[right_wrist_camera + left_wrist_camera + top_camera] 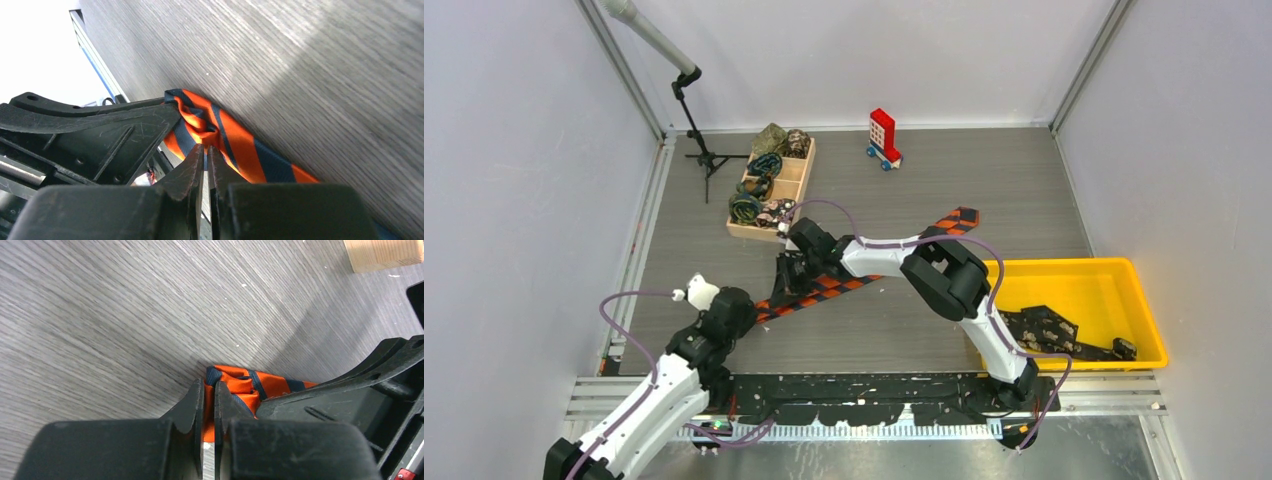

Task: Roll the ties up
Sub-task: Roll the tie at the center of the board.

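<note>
Tie (239, 386), seemingly, between both arms' fingers (193, 406)

One orange-and-black tie (824, 290) stretched out; at least five rolled ties (764, 165) in one wooden tray (796, 186); one yellow bin (1074, 266), dark ties (1039, 330) inside uncountable; one toy block (882, 135); two arms (944, 275).

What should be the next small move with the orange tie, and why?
Probably the left gripper should fold its pinched end over to begin the roll: it and the right gripper are both shut on the orange tie, whose length lies flat and unrolled.
</note>
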Tool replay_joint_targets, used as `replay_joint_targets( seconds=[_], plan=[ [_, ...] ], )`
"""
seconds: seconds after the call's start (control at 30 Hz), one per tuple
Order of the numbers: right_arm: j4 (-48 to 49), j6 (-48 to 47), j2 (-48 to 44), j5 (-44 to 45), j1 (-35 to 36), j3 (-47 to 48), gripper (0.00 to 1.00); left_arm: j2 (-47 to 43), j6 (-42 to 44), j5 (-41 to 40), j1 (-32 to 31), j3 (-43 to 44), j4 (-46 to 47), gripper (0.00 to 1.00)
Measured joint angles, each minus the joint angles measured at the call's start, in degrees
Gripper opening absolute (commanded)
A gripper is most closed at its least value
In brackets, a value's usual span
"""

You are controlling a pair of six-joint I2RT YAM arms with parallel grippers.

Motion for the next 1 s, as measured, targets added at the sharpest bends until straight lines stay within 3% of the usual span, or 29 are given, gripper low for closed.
replay_joint_targets(
  seconds=[0.27,1.0],
  plan=[
    [-3.23,-0.79,-0.13,0.07,-1.42,1.22,0.15,3.74,3.89,-1.05,0.0,5.49,-5.38,0.0],
    [-5.55,-1.16,-0.22,0.09,1.55,6.49,0.15,16.37,11.69,-0.72,0.0,14.93,-6.95,0.0]
  ],
)
